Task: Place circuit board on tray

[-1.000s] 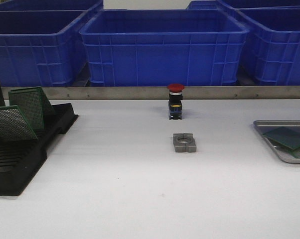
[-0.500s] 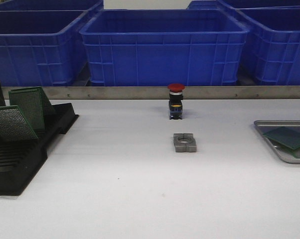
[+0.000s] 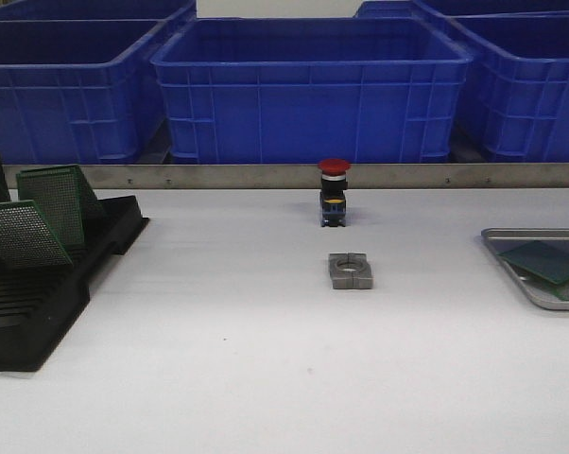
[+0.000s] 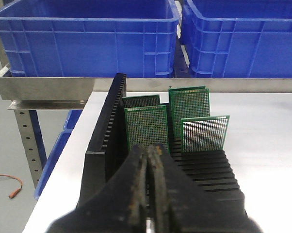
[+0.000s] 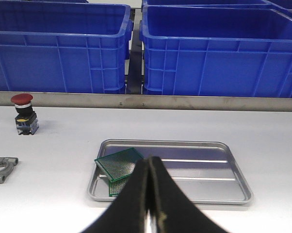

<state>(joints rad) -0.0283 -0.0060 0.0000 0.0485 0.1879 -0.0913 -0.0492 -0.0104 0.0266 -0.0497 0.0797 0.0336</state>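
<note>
Front view, left to right: the black slotted rack (image 3: 48, 284) holds upright green circuit boards (image 3: 53, 203) at the bench's (image 3: 266, 378) left edge; a red-capped push button (image 3: 334, 194) and a grey metal clamp block (image 3: 350, 270) sit mid-bench; the silver tray (image 3: 530, 236) lies at the far right, partly cut off by the frame. Over the past second nothing on the bench has shifted, and neither arm shows in this view. That suggests one placement is finished and the next pick has not begun.

From the left wrist, the left fingers (image 4: 149, 151) are pressed together on nothing, with the nearest racked board (image 4: 147, 127) standing just beyond their tips and three more boards (image 4: 204, 133) in slots behind and beside it. From the right wrist, the right fingers (image 5: 150, 162) are likewise closed and empty, hovering at the tray's (image 5: 223, 194) near rim; two boards (image 5: 119, 163) lie overlapping on its ribbed floor, just to one side of the tips. The left fingers would need to part before taking the next board.
</note>
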